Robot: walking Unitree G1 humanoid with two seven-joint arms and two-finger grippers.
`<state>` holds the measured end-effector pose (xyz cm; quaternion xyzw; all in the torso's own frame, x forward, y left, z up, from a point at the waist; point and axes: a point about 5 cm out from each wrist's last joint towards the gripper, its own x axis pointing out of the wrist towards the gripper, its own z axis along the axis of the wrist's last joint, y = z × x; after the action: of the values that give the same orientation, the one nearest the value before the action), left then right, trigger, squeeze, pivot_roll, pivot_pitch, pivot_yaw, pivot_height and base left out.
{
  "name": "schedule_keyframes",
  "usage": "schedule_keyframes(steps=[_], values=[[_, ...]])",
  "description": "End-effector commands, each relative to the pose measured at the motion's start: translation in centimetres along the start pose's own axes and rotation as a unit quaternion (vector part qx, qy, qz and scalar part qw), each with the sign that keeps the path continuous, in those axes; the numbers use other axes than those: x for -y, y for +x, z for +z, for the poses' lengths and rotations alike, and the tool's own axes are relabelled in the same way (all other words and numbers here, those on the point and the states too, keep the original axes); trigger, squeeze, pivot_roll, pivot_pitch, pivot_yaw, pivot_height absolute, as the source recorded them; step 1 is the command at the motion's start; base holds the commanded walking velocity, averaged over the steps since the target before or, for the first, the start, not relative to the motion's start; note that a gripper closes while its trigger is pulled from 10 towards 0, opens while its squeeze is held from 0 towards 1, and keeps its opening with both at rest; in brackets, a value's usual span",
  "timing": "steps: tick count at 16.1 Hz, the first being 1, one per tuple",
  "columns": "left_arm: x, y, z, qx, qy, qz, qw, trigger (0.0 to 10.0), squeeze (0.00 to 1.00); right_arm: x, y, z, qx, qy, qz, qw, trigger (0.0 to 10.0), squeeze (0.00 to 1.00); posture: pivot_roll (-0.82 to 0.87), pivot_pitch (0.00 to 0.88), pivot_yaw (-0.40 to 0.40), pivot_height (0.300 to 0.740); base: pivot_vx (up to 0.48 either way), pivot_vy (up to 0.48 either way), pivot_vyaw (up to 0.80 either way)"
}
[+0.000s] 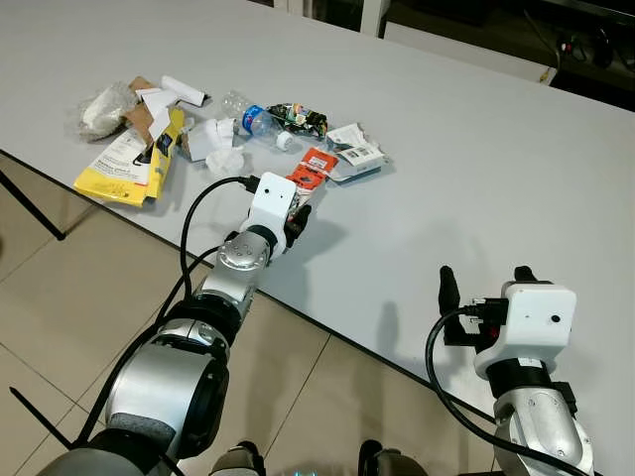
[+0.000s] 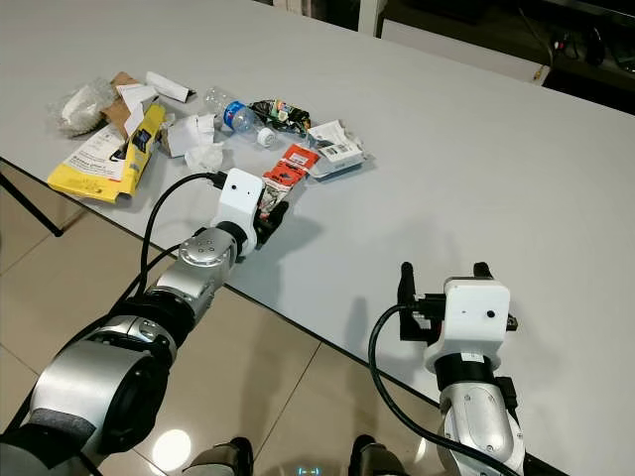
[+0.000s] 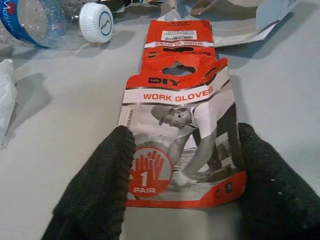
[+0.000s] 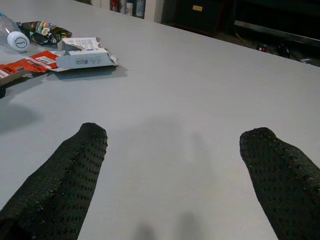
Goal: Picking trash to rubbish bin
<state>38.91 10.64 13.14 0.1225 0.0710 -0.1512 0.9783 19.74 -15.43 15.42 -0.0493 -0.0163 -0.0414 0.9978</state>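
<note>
A heap of trash lies on the grey table (image 1: pixel 476 149). Nearest to me is a red "work gloves" card (image 3: pixel 177 135), its near end raised off the table. My left gripper (image 1: pixel 296 220) is low over the card's near end, closed on it, with one black finger (image 3: pixel 102 185) at each long edge. Beyond the card lie a plastic bottle (image 1: pixel 248 115) with a white cap (image 3: pixel 97 22), a dark crumpled wrapper (image 1: pixel 300 117) and a flattened white carton (image 1: pixel 355 154). My right gripper (image 1: pixel 481 283) hovers open over bare table near the front edge, with nothing between its fingers (image 4: pixel 70 175).
Further left lie a yellow package (image 1: pixel 127 167), cardboard scraps (image 1: pixel 149 109), white tissue (image 1: pixel 224 159) and a clear plastic bag (image 1: pixel 97 109). The table's front edge (image 1: pixel 327 332) runs diagonally, with tiled floor (image 1: pixel 60 327) below. Dark furniture stands behind the table.
</note>
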Motion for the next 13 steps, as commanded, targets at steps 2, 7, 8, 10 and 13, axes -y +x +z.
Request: schedule_keyframes(steps=[2,7,8,10,13], values=[[-0.22,-0.83,-3.19,-0.066,0.000,0.009,0.998,0.0,0.00,0.24,0.01,-0.12,-0.004,-0.007,-0.008,1.000,10.0,0.00,0.00,0.209,0.002,0.740,0.000,0.000,0.00],[-0.39,-0.84,-3.13,-0.063,-0.005,0.014,0.998,0.0,0.00,0.34,0.26,0.00,0.001,-0.008,-0.010,1.000,10.0,0.00,0.00,0.205,0.002,0.740,0.000,0.000,0.00],[-0.48,-0.85,-3.13,-0.062,-0.006,0.017,0.998,0.0,0.00,0.34,0.29,0.00,0.001,-0.008,-0.010,1.000,10.0,0.00,0.01,0.205,0.001,0.740,0.000,0.000,0.00],[-0.73,-0.91,-3.14,-0.059,-0.008,0.024,0.998,0.0,0.00,0.36,0.34,-0.01,0.002,-0.009,-0.010,1.000,10.0,0.00,0.01,0.203,0.000,0.740,0.000,0.000,0.00],[-1.01,-1.16,-3.52,-0.055,-0.004,0.033,0.998,0.0,0.00,0.41,0.51,-0.03,0.004,-0.011,-0.009,1.000,10.0,0.00,0.02,0.201,-0.003,0.740,0.000,0.000,0.00]])
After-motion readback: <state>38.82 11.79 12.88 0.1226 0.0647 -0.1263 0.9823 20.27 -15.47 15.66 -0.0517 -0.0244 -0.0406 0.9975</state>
